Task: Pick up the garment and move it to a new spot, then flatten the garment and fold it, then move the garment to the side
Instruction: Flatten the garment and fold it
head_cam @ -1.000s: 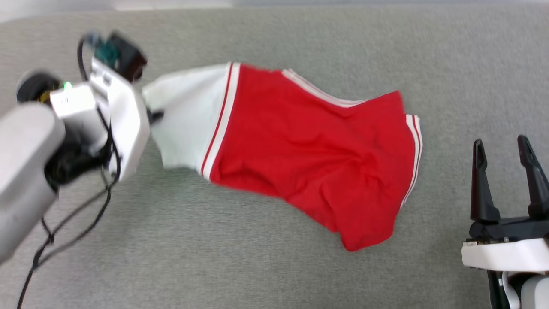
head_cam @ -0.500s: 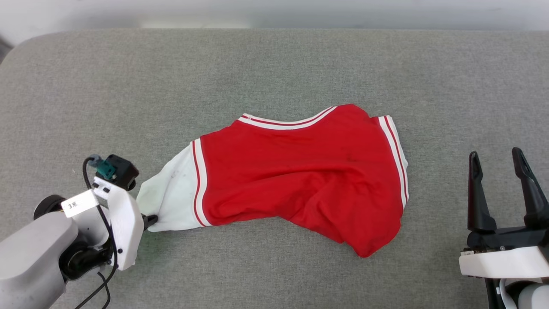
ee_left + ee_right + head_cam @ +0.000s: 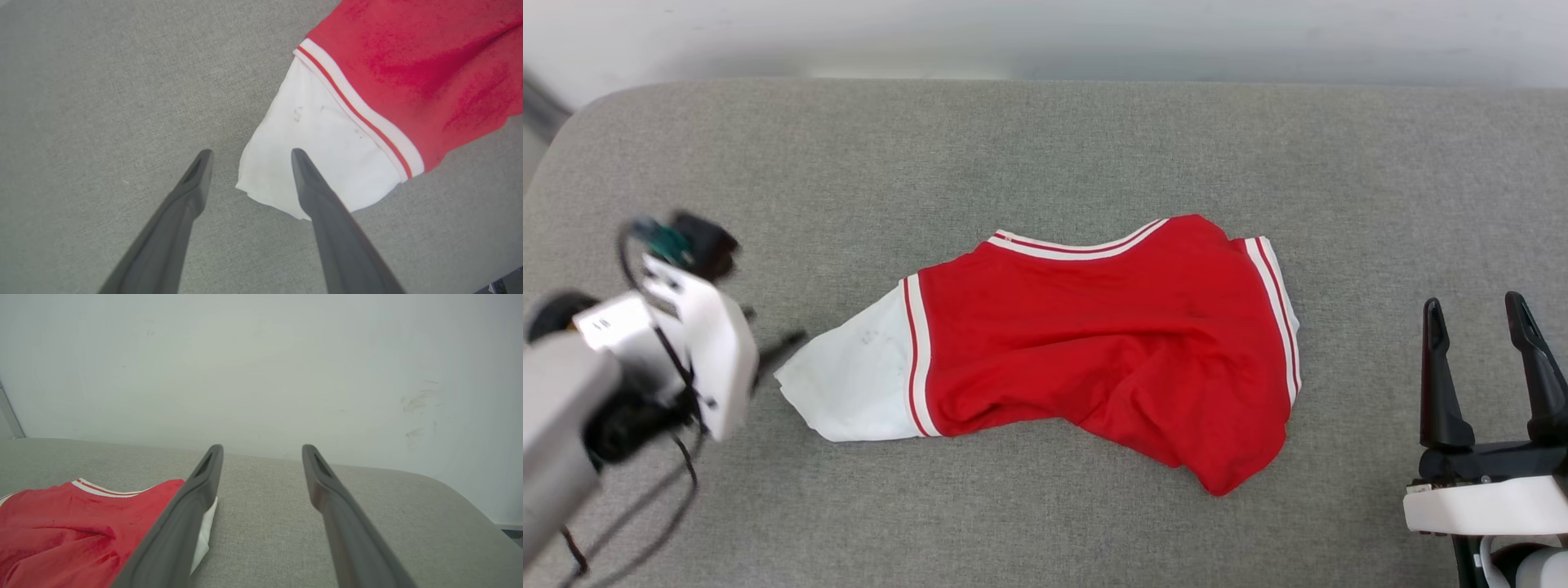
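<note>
- The grey bench (image 3: 1045, 147) has bare room on every side for spreading.
- The shirt (image 3: 1111, 343) lies rumpled at mid-bench (no lettering shows). Its white sleeve (image 3: 322, 134) points left and the red cloth is bunched at the right.
- To flatten it well, I judge each gripper should pinch an opposite edge low and draw outward evenly, rather than lifting.
- The left gripper (image 3: 250, 153) tilts down at the sleeve's corner, fingers spread wide, holding nothing.
- The right gripper (image 3: 1476, 304) stands wide and empty at lower right, near the shirt's right edge but apart from it.
</note>
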Available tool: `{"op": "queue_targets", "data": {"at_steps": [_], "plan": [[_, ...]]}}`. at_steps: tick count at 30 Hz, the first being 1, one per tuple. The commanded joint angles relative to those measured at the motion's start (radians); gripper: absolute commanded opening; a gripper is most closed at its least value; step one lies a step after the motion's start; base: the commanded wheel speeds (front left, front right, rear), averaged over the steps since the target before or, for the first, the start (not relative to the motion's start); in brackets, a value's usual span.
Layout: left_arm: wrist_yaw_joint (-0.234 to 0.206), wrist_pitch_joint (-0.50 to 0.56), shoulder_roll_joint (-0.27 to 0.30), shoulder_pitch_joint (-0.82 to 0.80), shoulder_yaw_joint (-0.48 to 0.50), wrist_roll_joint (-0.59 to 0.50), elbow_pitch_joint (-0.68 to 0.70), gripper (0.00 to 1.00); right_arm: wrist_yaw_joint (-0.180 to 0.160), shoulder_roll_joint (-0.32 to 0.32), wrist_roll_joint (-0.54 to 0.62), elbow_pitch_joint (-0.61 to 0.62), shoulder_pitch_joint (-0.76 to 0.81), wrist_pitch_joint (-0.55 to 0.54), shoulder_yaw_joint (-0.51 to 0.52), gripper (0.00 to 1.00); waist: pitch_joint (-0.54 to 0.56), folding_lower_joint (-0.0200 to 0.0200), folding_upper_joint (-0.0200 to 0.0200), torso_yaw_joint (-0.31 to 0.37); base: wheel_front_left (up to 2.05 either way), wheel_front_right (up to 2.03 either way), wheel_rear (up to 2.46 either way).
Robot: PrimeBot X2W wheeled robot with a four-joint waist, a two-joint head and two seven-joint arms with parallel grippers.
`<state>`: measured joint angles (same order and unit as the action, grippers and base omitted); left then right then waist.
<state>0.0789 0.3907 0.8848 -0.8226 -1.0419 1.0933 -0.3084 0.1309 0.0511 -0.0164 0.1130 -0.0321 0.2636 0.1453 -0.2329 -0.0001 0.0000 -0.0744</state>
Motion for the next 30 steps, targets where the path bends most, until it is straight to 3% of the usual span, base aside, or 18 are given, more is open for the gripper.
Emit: {"op": "queue_targets", "data": {"at_steps": [1, 8, 14, 23, 28, 29, 30], "plan": [[-0.004, 0.009, 0.012, -0.028, 0.012, -0.007, 0.01, 1.0, 0.0, -0.002, 0.0, 0.001, 0.005, 0.002, 0.0, 1.0, -0.002, 0.0001, 0.0, -0.001, 0.0, 0.0, 0.0], [0.012, 0.155, 0.049, -0.134, 0.03, 0.039, 0.026, 1.0, 0.0, -0.002, 0.003, 0.014, -0.019, 0.002, -0.009, 1.0, -0.033, 0.0001, 0.0, 0.013, 0.0, 0.0, 0.0], [0.024, 0.299, 0.03, -0.166, -0.014, 0.053, -0.019, 1.0, 0.0, -0.002, 0.005, 0.02, -0.04, 0.002, -0.016, 1.0, -0.073, 0.0001, 0.0, 0.038, 0.0, 0.0, 0.0], [0.025, 0.317, -0.026, -0.096, -0.063, 0.066, -0.158, 1.0, 0.0, -0.002, 0.004, 0.025, -0.075, 0.002, -0.02, 1.0, -0.13, 0.0001, 0.0, 0.073, 0.0, 0.0, 0.0], [0.034, 0.311, -0.086, -0.035, -0.109, 0.065, -0.227, 1.0, 0.0, -0.002, 0.006, 0.022, -0.079, 0.002, -0.017, 1.0, -0.14, 0.0001, 0.0, 0.081, 0.0, 0.0, 0.0], [0.038, 0.304, -0.096, -0.027, -0.115, 0.066, -0.232, 0.4, 0.0, -0.002, 0.007, 0.021, -0.078, 0.002, -0.016, 1.0, -0.139, 0.0001, 0.0, 0.082, 0.0, 0.0, 0.0], [0.039, 0.3, -0.104, -0.022, -0.121, 0.063, -0.237, 0.0, 0.0, -0.002, 0.007, 0.019, -0.076, 0.002, -0.015, 1.0, -0.136, 0.0001, 0.0, 0.081, 0.0, 0.0, 0.0]]}}
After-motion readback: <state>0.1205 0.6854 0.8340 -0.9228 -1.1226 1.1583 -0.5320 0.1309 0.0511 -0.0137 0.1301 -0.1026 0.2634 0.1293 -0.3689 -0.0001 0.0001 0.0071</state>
